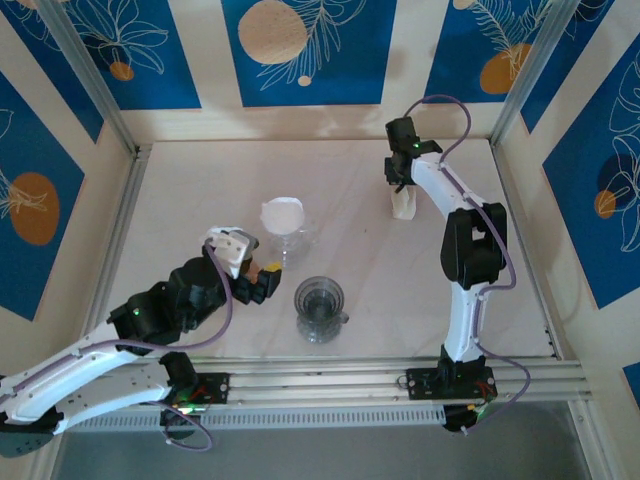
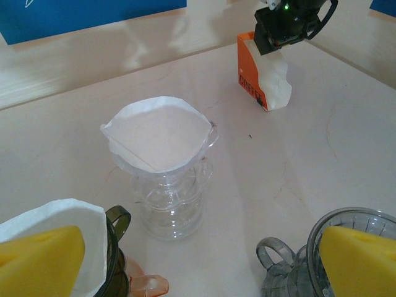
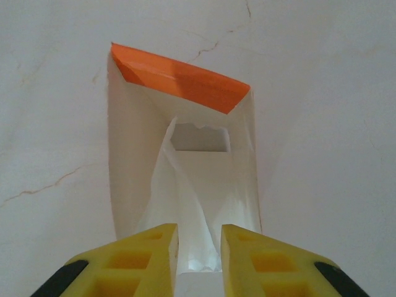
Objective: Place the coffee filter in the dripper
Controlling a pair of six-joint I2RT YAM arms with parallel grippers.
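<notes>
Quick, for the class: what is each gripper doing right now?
Left gripper: open, fingers wide apart.
Right gripper: fingers narrow, either side of the paper filters in the orange box; grip cannot be told.

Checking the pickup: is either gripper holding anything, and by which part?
Left gripper: nothing, jaws open. Right gripper: jaws straddle the top edge of a coffee filter in the orange box; whether gripped cannot be told.

From overhead we see the whole table [image 1: 180, 210]; our left wrist view shares the dripper [image 2: 167, 204], the right (very close) the orange box [image 3: 179, 77].
</notes>
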